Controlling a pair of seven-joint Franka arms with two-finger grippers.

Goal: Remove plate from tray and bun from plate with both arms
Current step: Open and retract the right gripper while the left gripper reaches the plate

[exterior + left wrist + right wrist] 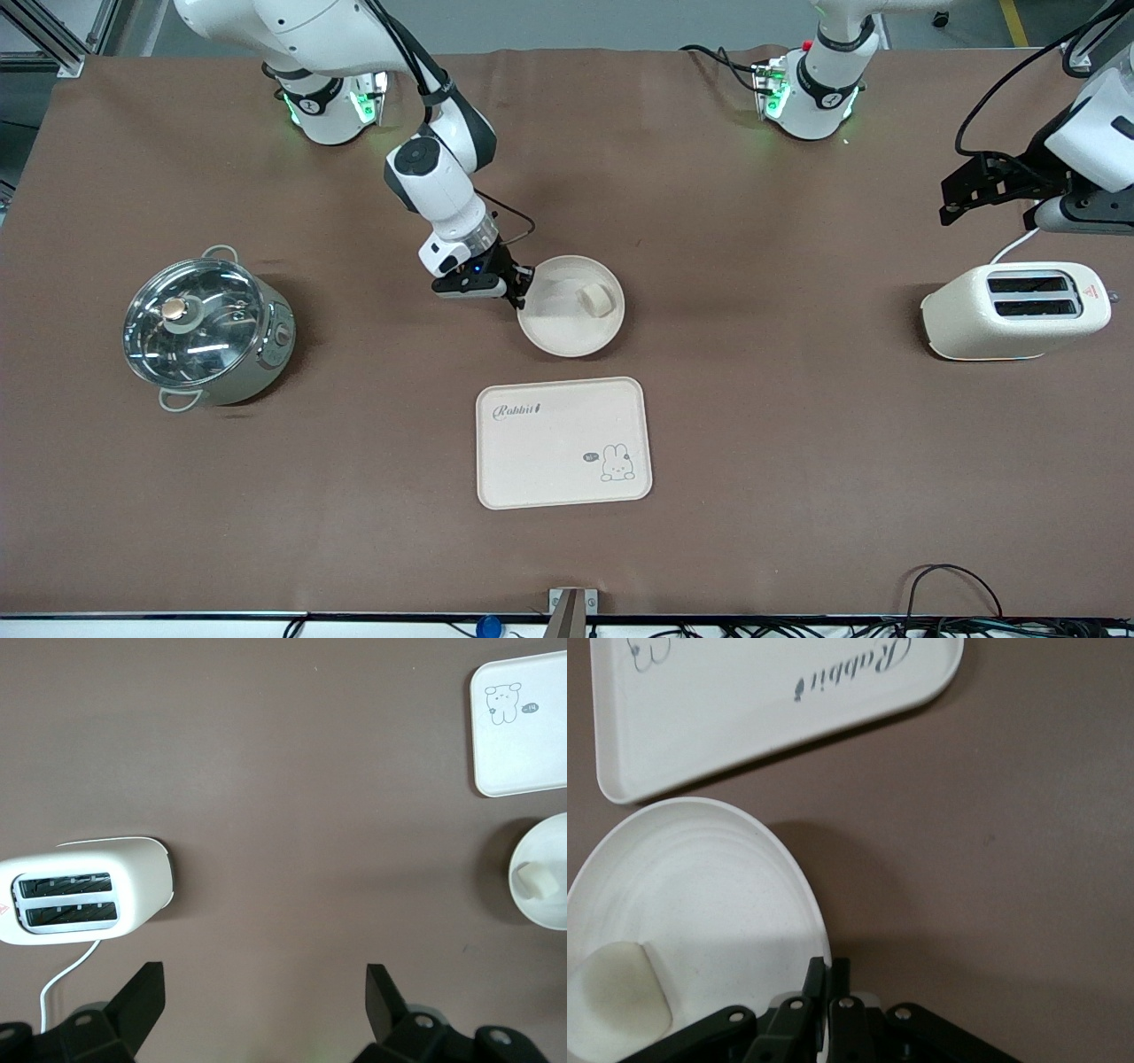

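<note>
The round cream plate (567, 330) sits mid-table, just farther from the front camera than the rabbit tray. The small pale bun (594, 300) lies in it. My right gripper (523, 297) is shut on the plate's rim at the edge toward the right arm's end; the right wrist view shows the two fingers pinching the rim (826, 948), with the bun (616, 1001) inside the plate. My left gripper (961, 190) is open and empty, up over the table above the toaster; the left wrist view shows its fingertips (381, 988) wide apart, with the plate (549, 899) and bun (536, 879) at the edge.
A rectangular cream tray with a rabbit drawing (549, 461) lies nearer the front camera than the plate. A steel pot with a glass lid (205, 326) stands toward the right arm's end. A cream toaster (1014, 310) stands toward the left arm's end.
</note>
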